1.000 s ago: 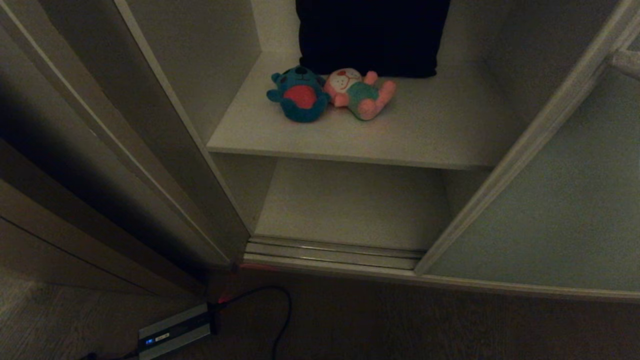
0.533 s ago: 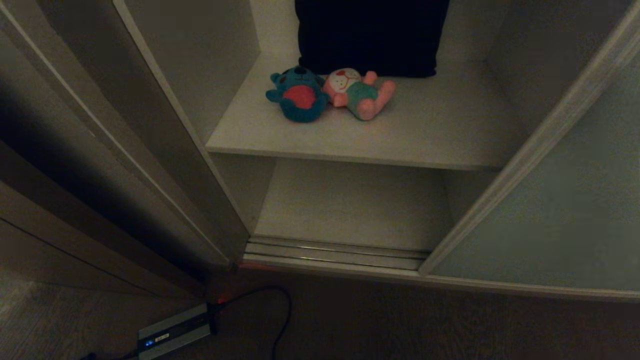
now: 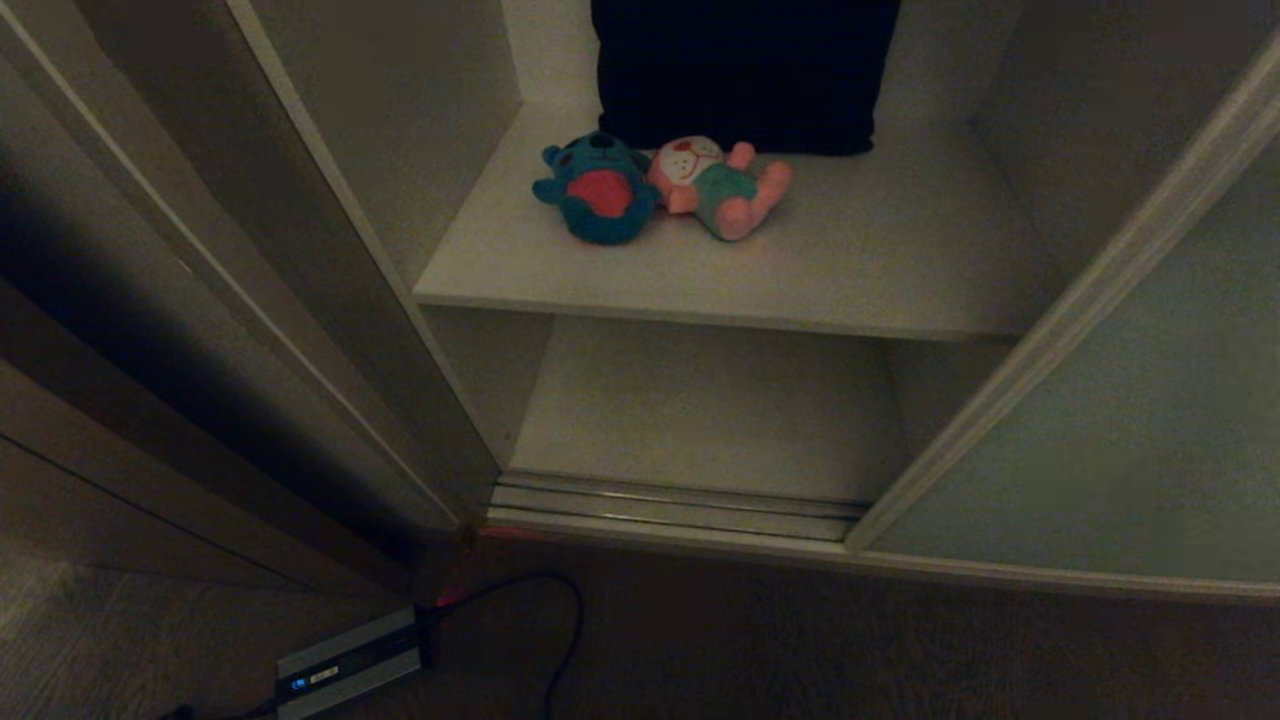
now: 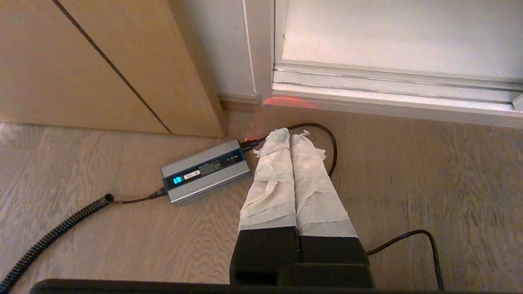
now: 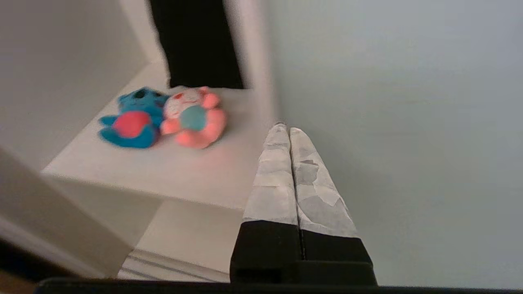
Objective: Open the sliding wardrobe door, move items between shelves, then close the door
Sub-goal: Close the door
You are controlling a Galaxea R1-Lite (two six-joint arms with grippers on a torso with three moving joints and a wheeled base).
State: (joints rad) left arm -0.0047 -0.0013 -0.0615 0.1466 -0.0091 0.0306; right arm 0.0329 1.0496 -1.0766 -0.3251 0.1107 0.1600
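The sliding wardrobe door (image 3: 1150,430) is a pale grey-green panel standing slid aside at the right, and the wardrobe is open. A teal bear (image 3: 597,188) and a pink toy (image 3: 722,185) lie side by side on the upper shelf (image 3: 800,270). The lower shelf (image 3: 700,410) is bare. My right gripper (image 5: 284,127) is shut and empty, its tips close to the door (image 5: 388,122) near its left edge, to the right of the bear (image 5: 132,118) and pink toy (image 5: 194,118). My left gripper (image 4: 289,132) hangs shut over the floor. Neither gripper shows in the head view.
A big dark folded cloth (image 3: 740,70) stands behind the toys. A silver power adapter (image 4: 204,171) with its cables lies on the wood floor before the door track (image 3: 670,505). A brown wooden panel (image 4: 81,61) stands at the left.
The door has slid a little further right. My right gripper, seen a second ago at the head view's upper right by the door edge, has left that view.
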